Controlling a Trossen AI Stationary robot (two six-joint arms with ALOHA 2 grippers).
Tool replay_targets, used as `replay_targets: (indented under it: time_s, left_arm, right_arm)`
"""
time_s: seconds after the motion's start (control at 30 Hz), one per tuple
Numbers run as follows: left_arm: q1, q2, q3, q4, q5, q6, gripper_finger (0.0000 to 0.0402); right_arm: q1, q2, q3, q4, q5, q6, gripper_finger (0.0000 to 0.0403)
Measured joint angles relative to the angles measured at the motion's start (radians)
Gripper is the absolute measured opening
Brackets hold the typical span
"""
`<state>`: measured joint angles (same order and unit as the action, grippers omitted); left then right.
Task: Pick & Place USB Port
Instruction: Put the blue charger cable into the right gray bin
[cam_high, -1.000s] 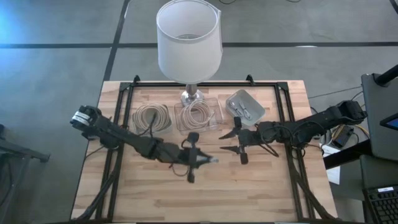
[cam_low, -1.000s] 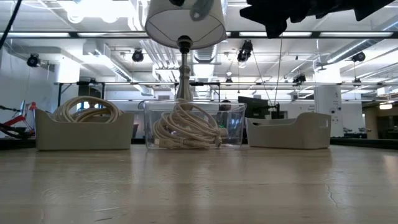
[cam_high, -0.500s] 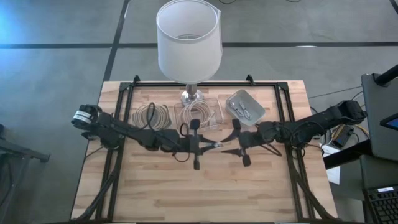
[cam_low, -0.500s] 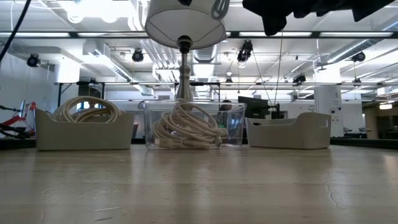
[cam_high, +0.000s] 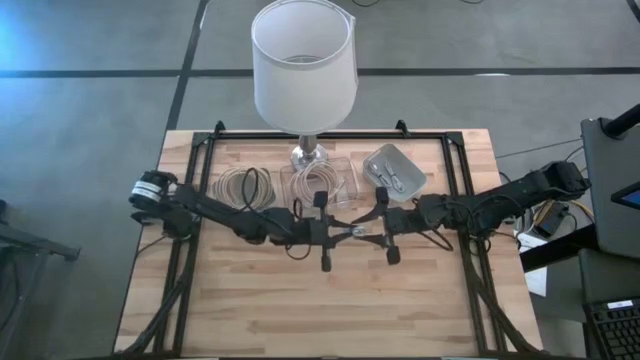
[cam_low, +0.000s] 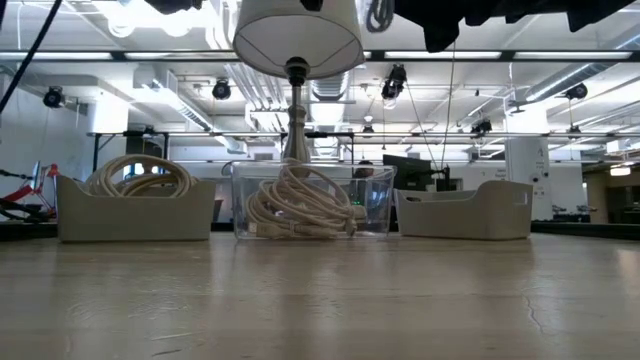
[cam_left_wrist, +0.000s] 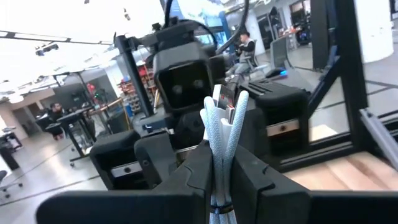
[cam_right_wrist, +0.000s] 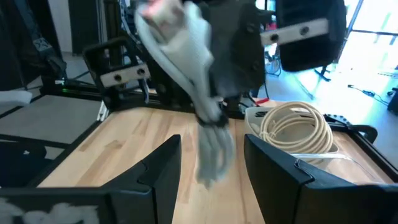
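Observation:
A bundle of white USB cable (cam_left_wrist: 222, 127) is folded into loops, with a plug end showing at its tip. My left gripper (cam_high: 340, 232) is shut on it above the table's middle. In the right wrist view the bundle (cam_right_wrist: 208, 134) shows blurred, just ahead of my right gripper's (cam_right_wrist: 214, 171) open fingers. My right gripper (cam_high: 370, 228) faces the left one from the table's right, a short way off the bundle. Both grippers are high above the table and show only as dark shapes at the top of the low view. My left gripper pinches the folded cable bundle between its two fingers, at the bundle's tied end (cam_left_wrist: 219, 165). The fingers lie level and point toward the table's right. The looped end sticks out past the fingertips. The bundle is lifted clear of the table.
Three bins stand in a row at the far side. An open bin (cam_high: 245, 188) holds a coiled cable, a clear bin (cam_high: 320, 186) holds more cable, and a grey bin (cam_high: 395, 170) holds small folded cables. A lamp (cam_high: 303, 60) stands behind them. The near half of the table (cam_high: 320, 310) is bare wood.
My left gripper has carried the cable bundle toward the table's right and a little toward its far edge, up to my right gripper. The bundle has stayed clear of the table.

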<state>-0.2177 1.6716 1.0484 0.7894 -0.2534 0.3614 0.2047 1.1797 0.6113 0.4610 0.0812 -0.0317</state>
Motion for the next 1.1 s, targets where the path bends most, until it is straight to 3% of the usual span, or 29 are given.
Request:
replay_targets:
  time_s: [0.4, 0.63, 0.87, 1.1]
  left_arm:
    - [0.040, 0.091, 0.062, 0.020, 0.013, 0.003, 0.0038]
    - [0.041, 0.099, 0.066, 0.015, 0.011, 0.011, 0.0039]
    - [0.040, 0.088, 0.062, 0.010, 0.009, 0.007, 0.0039]
    - [0.040, 0.087, 0.061, -0.009, 0.004, -0.029, 0.0039]
  right_arm:
    - [-0.001, 0.000, -0.004, -0.004, 0.008, -0.058, 0.0153]
    - [0.001, -0.002, -0.005, -0.092, 0.107, -0.060, 0.0099]
    - [0.000, 0.000, -0.006, -0.110, 0.128, -0.081, 0.0034]
    - [0.000, 0.000, -0.006, -0.122, 0.129, -0.080, 0.0022]
